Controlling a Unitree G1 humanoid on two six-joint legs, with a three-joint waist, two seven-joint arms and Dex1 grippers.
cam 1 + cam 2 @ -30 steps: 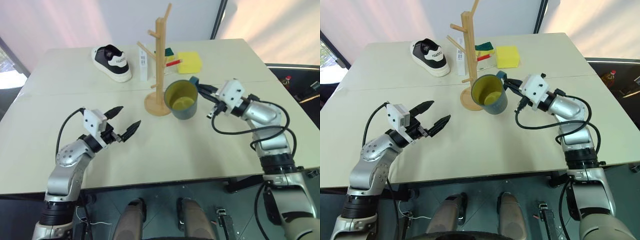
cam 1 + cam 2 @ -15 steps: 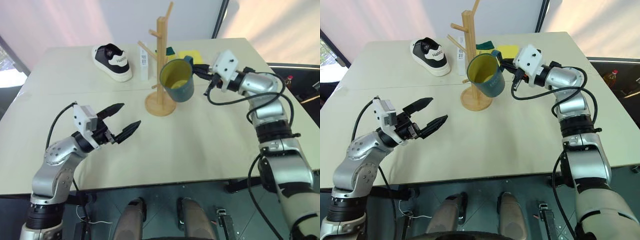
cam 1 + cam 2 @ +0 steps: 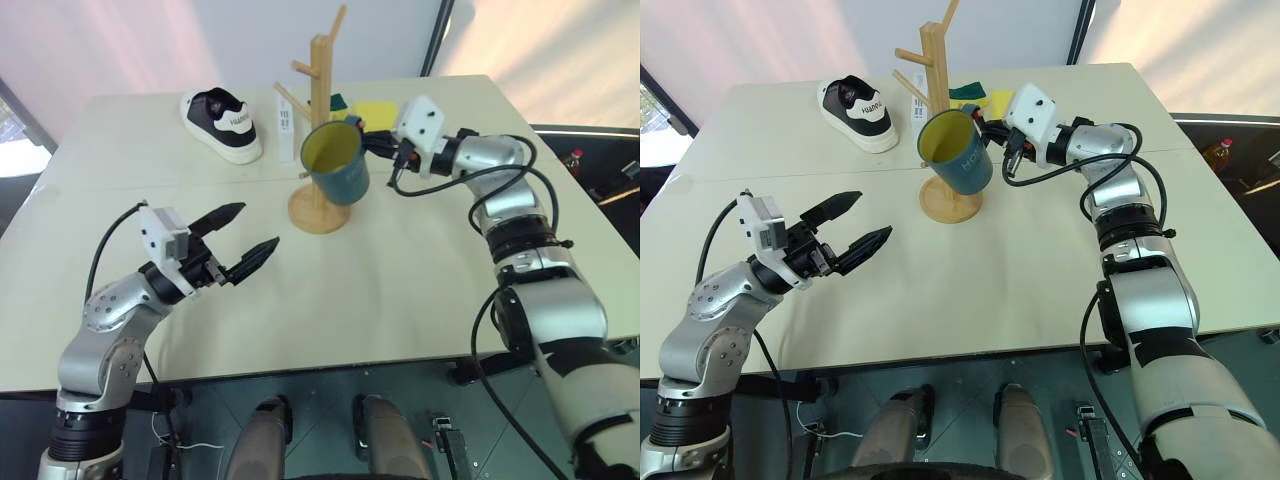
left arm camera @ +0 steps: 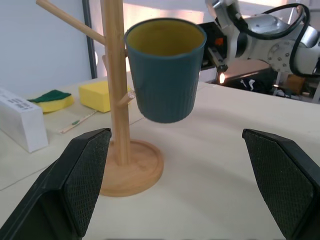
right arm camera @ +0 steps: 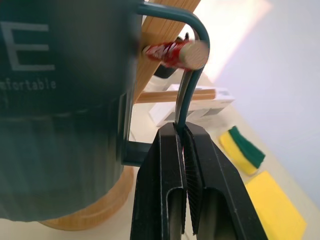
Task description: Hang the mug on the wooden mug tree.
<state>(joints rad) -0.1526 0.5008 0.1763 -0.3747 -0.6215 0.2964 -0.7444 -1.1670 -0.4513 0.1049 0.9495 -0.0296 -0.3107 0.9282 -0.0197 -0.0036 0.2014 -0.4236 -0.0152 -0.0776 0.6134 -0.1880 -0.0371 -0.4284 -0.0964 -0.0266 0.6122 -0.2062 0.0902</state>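
Working down from the wooden mug tree (image 3: 321, 130), we see the mug (image 3: 337, 163) upright at its three o'clock, off the table. Our right gripper (image 5: 186, 150) pinches the handle (image 5: 192, 60), a peg tip (image 5: 192, 54) showing within the loop. Our left gripper (image 3: 238, 246) waits spread, farther off.

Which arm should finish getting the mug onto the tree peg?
Right. The right hand is shut on the handle of the mug, holding it against the wooden mug tree. The left hand hangs open and empty, well short of the tree.
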